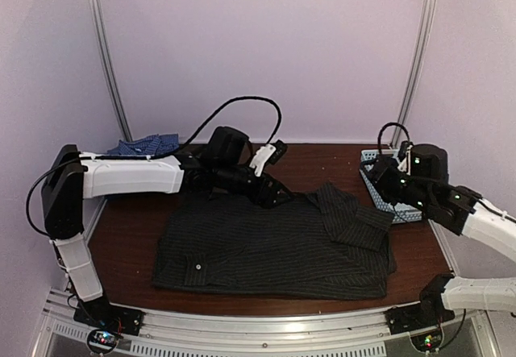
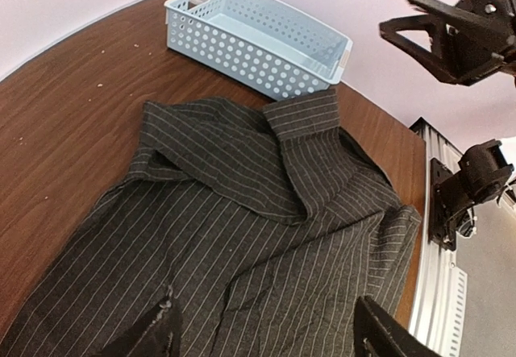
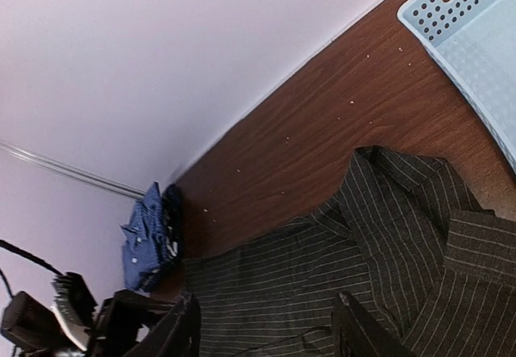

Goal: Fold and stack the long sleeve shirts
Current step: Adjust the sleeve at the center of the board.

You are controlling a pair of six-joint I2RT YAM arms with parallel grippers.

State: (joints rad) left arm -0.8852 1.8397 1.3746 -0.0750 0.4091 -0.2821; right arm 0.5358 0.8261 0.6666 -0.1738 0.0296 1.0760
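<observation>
A black pinstriped long sleeve shirt (image 1: 274,244) lies spread on the brown table, its collar (image 2: 302,115) toward the right. A blue checked shirt (image 1: 147,144) sits bunched in the far left corner by the wall. My left gripper (image 1: 270,196) hovers over the black shirt's far edge. Its jaws are open, and only striped cloth (image 2: 266,212) shows below them. My right gripper (image 1: 375,176) is raised near the collar end, beside the basket. It is open with nothing between its fingers (image 3: 184,325). The black shirt (image 3: 387,260) and the basket show beneath it.
A light blue perforated plastic basket (image 1: 401,210) stands at the back right, partly under my right arm; its wall (image 2: 242,59) is close to the collar. Pale walls enclose the back and sides. A metal rail (image 1: 266,325) runs along the near edge.
</observation>
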